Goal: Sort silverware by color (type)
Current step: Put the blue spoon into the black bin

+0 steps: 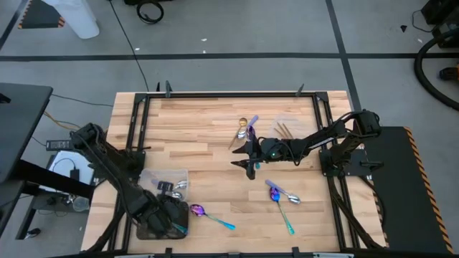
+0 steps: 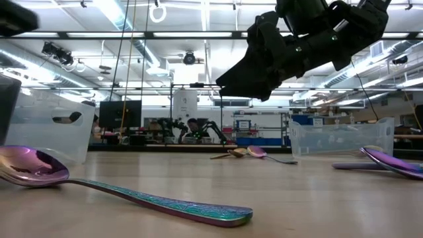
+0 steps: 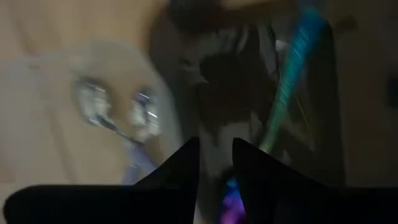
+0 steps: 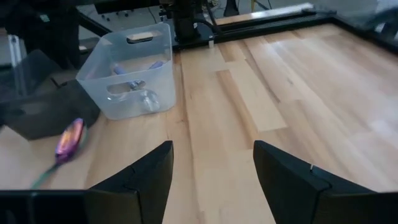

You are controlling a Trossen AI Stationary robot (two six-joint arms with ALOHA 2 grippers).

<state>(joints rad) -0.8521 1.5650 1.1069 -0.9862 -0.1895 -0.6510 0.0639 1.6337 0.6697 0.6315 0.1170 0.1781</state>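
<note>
A: Silverware location? Largest things first.
B: Wooden table (image 1: 201, 136). Dark grey tray (image 1: 147, 228) at the near-left corner, left gripper (image 1: 172, 221) over it, fingers partly open above an iridescent teal-handled spoon (image 3: 287, 81).
A: Right gripper (image 1: 251, 154)?
B: Mid-table, partly open, empty. Purple-blue spoons (image 1: 281, 197) lie nearby; a gold spoon (image 1: 242, 123) beyond.

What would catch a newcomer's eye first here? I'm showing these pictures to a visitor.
Probably the iridescent purple spoon with a teal handle, lying close to the low camera on the wooden table. Next, the right gripper, fingers open, hovering mid-table. The left gripper reaches over the dark grey tray at the near-left corner.
</note>
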